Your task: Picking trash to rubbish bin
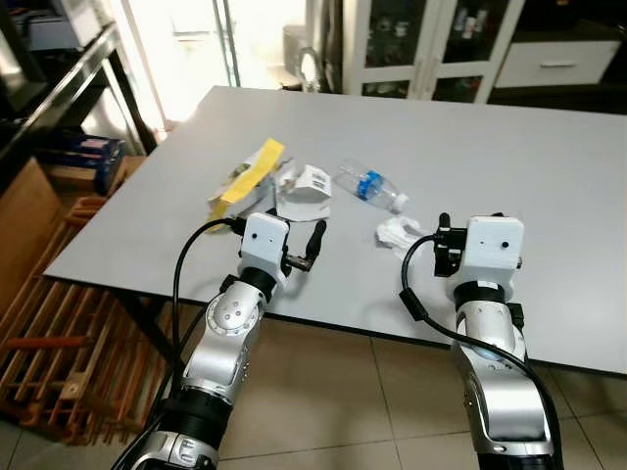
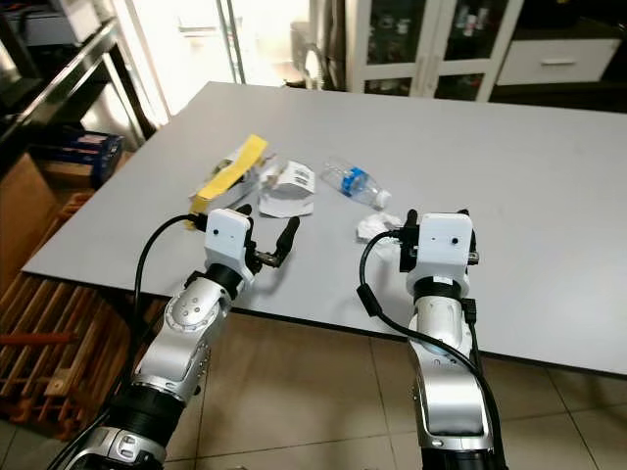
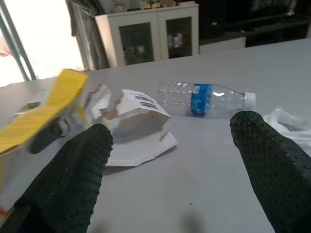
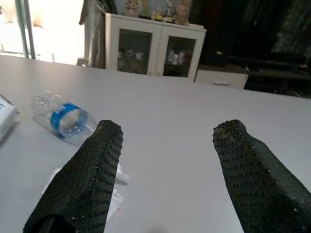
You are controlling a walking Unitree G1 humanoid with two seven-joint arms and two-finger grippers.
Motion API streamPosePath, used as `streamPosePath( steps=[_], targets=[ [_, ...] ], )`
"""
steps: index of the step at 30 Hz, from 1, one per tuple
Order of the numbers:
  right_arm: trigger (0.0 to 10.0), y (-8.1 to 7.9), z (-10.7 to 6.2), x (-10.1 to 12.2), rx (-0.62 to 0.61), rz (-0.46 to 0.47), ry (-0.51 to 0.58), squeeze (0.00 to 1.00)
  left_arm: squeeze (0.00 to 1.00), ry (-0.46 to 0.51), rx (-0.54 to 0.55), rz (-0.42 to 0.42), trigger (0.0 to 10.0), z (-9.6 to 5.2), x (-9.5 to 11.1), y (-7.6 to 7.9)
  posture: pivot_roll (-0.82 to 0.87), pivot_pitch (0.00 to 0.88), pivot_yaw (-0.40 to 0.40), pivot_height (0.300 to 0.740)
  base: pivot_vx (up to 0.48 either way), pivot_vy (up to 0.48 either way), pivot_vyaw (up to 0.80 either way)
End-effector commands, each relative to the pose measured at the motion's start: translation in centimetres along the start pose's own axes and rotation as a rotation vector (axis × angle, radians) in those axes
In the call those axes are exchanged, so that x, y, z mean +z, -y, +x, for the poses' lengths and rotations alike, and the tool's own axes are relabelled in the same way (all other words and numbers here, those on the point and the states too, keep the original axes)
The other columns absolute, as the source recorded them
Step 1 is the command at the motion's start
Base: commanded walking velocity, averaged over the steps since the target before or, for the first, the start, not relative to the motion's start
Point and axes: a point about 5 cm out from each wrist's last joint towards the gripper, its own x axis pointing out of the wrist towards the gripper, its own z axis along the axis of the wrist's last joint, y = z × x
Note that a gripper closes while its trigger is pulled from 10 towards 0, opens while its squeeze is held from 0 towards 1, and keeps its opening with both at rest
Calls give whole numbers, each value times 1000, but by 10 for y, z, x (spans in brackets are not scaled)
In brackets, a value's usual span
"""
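white cabinet (image 1: 431, 44) beyond grey table (image 1: 509, 166), wooden rack (image 1: 59, 343) at left

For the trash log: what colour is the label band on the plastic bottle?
Blue, on the clear plastic bottle; clearest in the left wrist view.

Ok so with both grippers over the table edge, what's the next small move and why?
Probably ease the right gripper forward and down onto the crumpled wrapper. Its fingers are open with the wrapper lying just by them, the closest piece of trash. The left gripper is also open, short of the white bag, so it could follow.
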Motion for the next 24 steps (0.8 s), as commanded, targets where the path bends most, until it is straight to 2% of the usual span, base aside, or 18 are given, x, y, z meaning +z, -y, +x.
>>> streamPosePath(
  steps=[1,10,18,21,24],
  targets=[
    [10000,0,-2,-3,1,3,-19,0,0,5,-5,6,10000,0,3,1,-75,48,51,740,0,0,-800],
    [10000,-5,0,-5,5,42,-34,0,0,-11,-10,22,10000,-10,1,-3,-41,95,71,740,0,0,-768],
    [10000,-7,11,-5,11,66,-50,0,0,-26,-8,43,10000,-21,3,-8,6,142,83,740,0,0,0],
    [10000,-11,22,-7,23,109,-75,0,0,-44,26,86,10000,-33,5,-25,54,173,86,740,0,0,0],
    [10000,-12,24,-7,29,115,-79,0,0,-48,35,94,10000,-35,5,-28,63,178,86,740,0,0,0]
  ],
)
